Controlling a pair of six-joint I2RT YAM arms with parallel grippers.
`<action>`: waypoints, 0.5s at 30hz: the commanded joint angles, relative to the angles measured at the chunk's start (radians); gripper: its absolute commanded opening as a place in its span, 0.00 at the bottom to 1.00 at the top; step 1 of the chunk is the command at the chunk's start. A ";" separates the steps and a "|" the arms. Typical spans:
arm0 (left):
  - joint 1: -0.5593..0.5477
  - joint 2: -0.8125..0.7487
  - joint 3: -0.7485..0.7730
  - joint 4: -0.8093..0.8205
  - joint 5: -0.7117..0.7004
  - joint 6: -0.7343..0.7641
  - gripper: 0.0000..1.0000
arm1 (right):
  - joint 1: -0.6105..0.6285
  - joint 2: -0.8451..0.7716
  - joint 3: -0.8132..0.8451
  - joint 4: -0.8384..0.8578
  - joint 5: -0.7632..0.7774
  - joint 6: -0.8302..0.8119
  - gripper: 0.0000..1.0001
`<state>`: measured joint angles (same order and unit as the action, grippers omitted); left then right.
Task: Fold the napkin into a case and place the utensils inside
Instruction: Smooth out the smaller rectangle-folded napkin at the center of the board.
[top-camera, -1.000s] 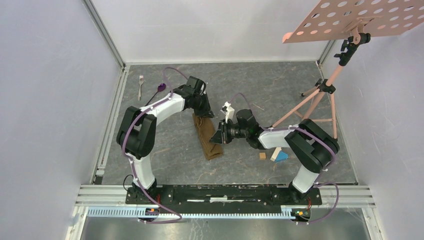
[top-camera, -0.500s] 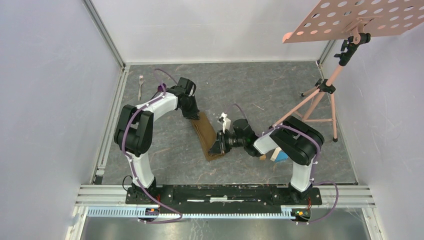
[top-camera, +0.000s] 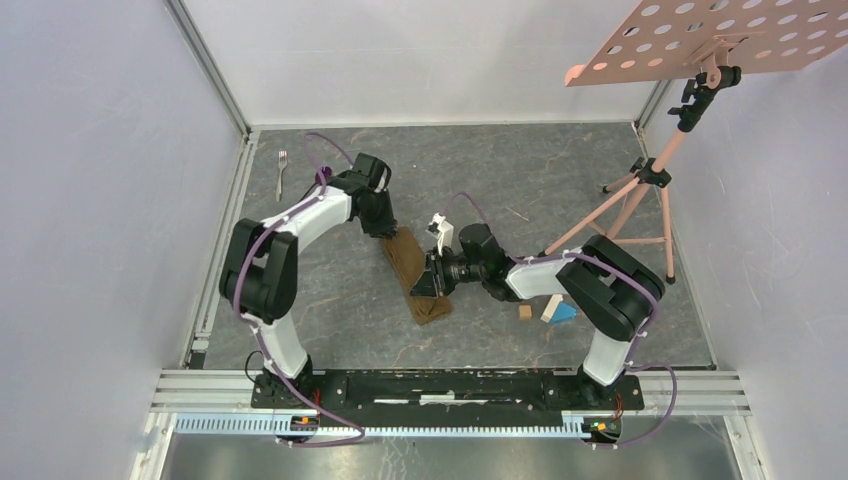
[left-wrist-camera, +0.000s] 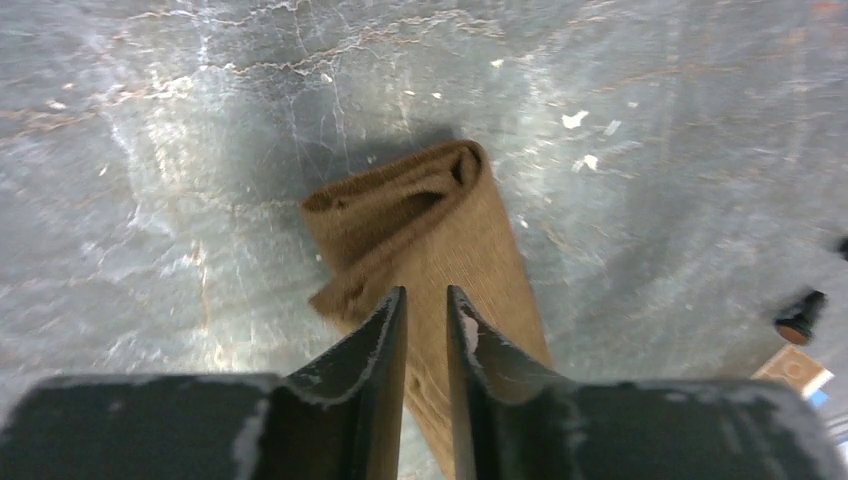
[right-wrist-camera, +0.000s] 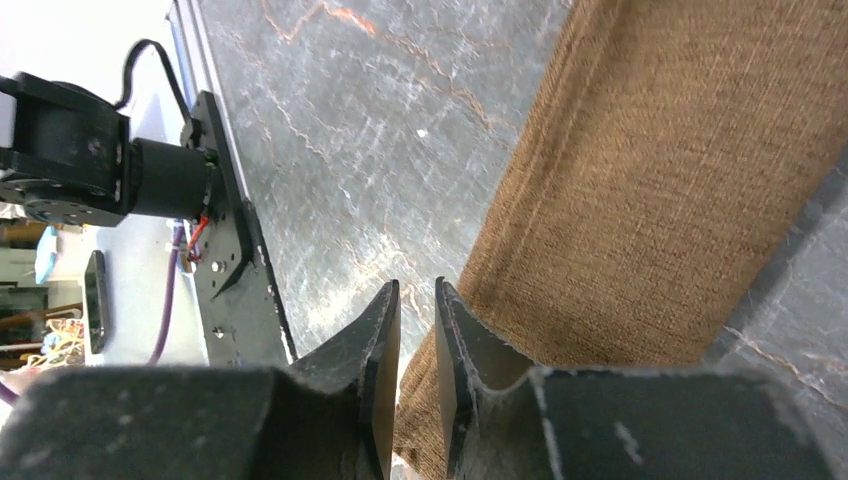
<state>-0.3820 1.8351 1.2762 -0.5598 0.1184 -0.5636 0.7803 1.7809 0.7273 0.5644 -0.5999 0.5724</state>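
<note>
The napkin (top-camera: 408, 262) lies on the table as a long narrow brown case, running from the middle toward the near side. Its far end (left-wrist-camera: 440, 215) is rumpled, with open folds. My left gripper (top-camera: 385, 228) hovers over that far end. In the left wrist view its jaws (left-wrist-camera: 426, 292) stand a narrow gap apart, with cloth showing beneath them and nothing pinched. My right gripper (top-camera: 428, 283) sits at the strip's left edge, near the near end. Its jaws (right-wrist-camera: 417, 283) are also narrowly apart beside the cloth (right-wrist-camera: 660, 180). The fork (top-camera: 283, 165) lies at the far left. The spoon is mostly hidden behind the left arm.
A pink tripod stand (top-camera: 640, 200) with a perforated plate (top-camera: 720, 35) occupies the right side. Small wooden and blue blocks (top-camera: 550, 310) lie near the right arm, one showing as a block (left-wrist-camera: 800, 370) in the left wrist view. Walls enclose the table on three sides.
The left gripper drew back toward the far left and its jaws eased apart. The right gripper slid left against the strip. The strip now lies more slanted.
</note>
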 joint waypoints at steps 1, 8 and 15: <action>0.002 -0.188 0.002 -0.010 -0.030 0.042 0.34 | 0.011 0.023 -0.026 -0.032 0.050 -0.054 0.25; 0.010 -0.389 -0.100 -0.048 -0.017 0.063 0.56 | 0.014 -0.062 -0.171 -0.134 0.212 -0.172 0.24; 0.011 -0.578 -0.275 -0.031 0.012 0.020 0.61 | 0.039 -0.210 -0.165 -0.280 0.235 -0.224 0.27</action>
<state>-0.3763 1.3384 1.0760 -0.5831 0.1120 -0.5507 0.7998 1.6192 0.5381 0.4534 -0.4152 0.4221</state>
